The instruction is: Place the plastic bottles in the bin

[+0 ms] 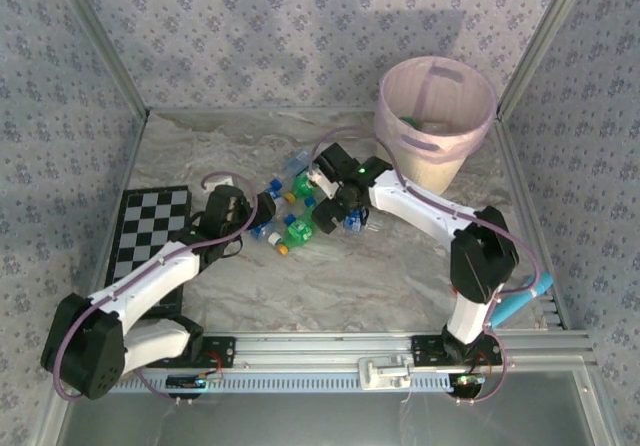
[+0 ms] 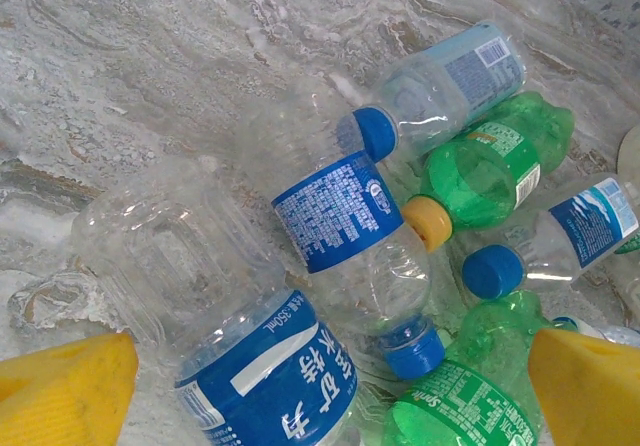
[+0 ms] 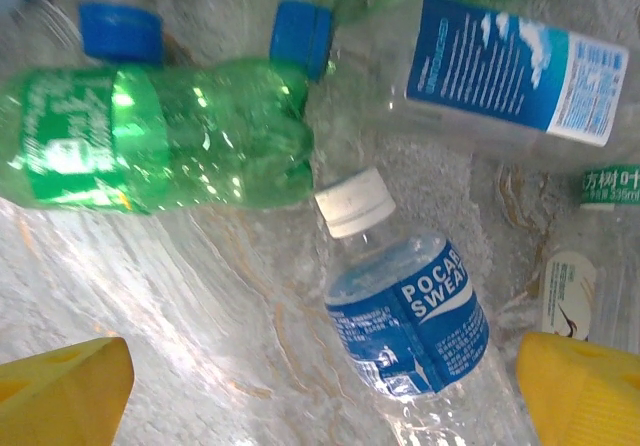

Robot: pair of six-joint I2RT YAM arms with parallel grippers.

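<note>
1. Marbled grey-white table (image 1: 400, 266), enclosed by floral-papered walls, carries a checkerboard mat (image 1: 150, 228) at its left side.
2. The plastic bottles (image 1: 298, 214) lie on their sides in a loose cluster at mid-table, between the two arms. The bin (image 1: 436, 116), pale pink and translucent, stands upright at the far right, apart from the cluster.
3. Left gripper (image 2: 325, 391): yellow fingers (image 2: 60, 391) are spread wide. A clear blue-labelled bottle (image 2: 250, 356) lies between them, uncapped end not visible; contact cannot be told.
4. Right gripper (image 3: 325, 391): fingers are spread wide. The Pocari Sweat bottle (image 3: 410, 316), clear with a white cap and blue label, lies between them, cap pointing away from the gripper.
5. Beyond it lies a green bottle (image 3: 160, 136) with an orange cap, touching a clear bottle (image 3: 480, 66) with a blue-and-white label.
</note>
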